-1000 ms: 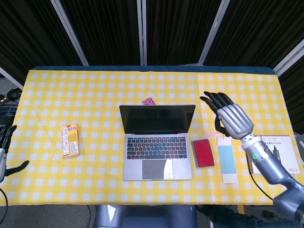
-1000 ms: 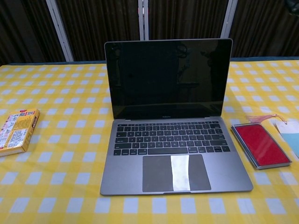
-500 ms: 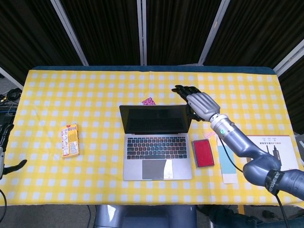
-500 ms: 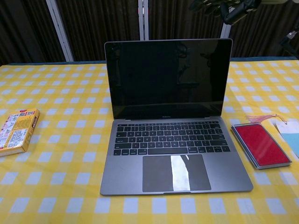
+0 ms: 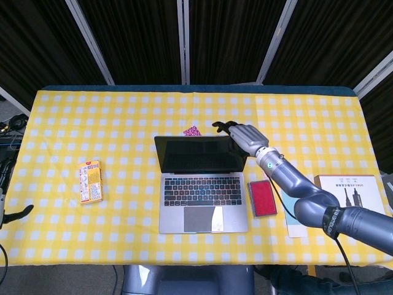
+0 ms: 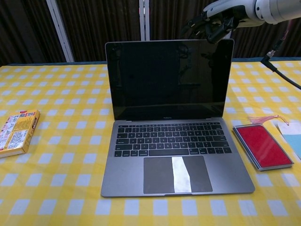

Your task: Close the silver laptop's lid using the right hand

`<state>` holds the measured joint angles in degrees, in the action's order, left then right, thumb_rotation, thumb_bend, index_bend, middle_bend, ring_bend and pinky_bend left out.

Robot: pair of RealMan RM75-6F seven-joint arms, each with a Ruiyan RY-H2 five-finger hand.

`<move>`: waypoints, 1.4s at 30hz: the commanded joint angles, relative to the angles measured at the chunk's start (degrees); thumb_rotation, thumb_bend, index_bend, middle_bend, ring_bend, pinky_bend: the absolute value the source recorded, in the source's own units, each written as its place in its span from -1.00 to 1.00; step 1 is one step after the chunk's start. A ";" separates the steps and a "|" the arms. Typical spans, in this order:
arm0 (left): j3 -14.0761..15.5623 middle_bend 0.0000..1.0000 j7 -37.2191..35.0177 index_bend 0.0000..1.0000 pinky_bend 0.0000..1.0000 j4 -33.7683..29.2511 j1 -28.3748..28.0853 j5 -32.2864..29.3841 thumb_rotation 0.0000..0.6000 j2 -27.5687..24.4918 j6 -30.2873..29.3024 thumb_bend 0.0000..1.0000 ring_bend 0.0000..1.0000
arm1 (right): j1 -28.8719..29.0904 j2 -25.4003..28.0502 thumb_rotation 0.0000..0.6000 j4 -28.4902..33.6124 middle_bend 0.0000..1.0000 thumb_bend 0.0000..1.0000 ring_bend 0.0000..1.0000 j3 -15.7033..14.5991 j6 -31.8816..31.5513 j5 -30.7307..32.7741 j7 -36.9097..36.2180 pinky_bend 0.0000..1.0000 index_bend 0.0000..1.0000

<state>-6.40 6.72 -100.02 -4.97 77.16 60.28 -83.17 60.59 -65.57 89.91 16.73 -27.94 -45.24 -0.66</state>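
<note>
The silver laptop [image 5: 202, 184] [image 6: 171, 127] stands open at the middle of the table, its dark screen upright. My right hand [image 5: 241, 133] [image 6: 214, 21] hovers just behind the lid's upper right corner, fingers spread and curled forward over the top edge; whether it touches the lid is unclear. It holds nothing. My left hand [image 5: 6, 196] shows only as dark fingertips at the far left edge of the head view, the thumb reaching over the table's edge.
A red case [image 5: 262, 198] [image 6: 263, 146] lies right of the laptop, with a light blue card [image 5: 295, 215] and a white box [image 5: 350, 187] beyond it. An orange packet [image 5: 90, 181] [image 6: 16, 132] lies at the left. A small pink item [image 5: 192, 131] sits behind the laptop.
My right hand has swept left and lower, from beside the red case's far end to just behind the lid's top right corner. The laptop lid has not moved.
</note>
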 commanded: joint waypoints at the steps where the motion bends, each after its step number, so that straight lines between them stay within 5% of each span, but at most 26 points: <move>1: 0.01 -1.00 -0.09 -1.00 -1.00 0.13 -0.11 -0.25 1.00 0.05 0.22 -1.00 -1.00 | 0.62 -0.19 1.00 0.03 -0.53 1.00 -0.68 -0.60 -0.02 0.77 0.24 -0.53 -0.66; 16: 0.47 -1.00 0.72 -1.00 -1.00 0.28 -0.54 -0.05 1.00 0.62 0.55 -1.00 -1.00 | -1.24 3.56 1.00 6.71 -0.42 1.00 -0.57 -0.66 -1.68 -1.64 -2.25 -0.47 -0.56; 32: 1.07 -1.00 0.45 -1.00 -1.00 -0.15 -0.34 1.06 1.00 0.43 -0.15 -1.00 -1.00 | -8.14 9.58 1.00 20.29 -0.42 1.00 -0.56 -2.89 -4.82 -19.81 -2.77 -0.47 -0.56; 42: 1.49 -1.00 0.40 -1.00 -1.00 -0.48 -0.15 1.97 1.00 0.31 -0.67 -1.00 -1.00 | -11.98 10.20 1.00 24.03 -0.42 1.00 -0.56 -7.92 -8.10 -33.14 0.79 -0.47 -0.55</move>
<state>-4.92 7.11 -100.49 -5.13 79.12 60.59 -83.83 49.84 -55.25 113.25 10.58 -34.89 -75.37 -1.25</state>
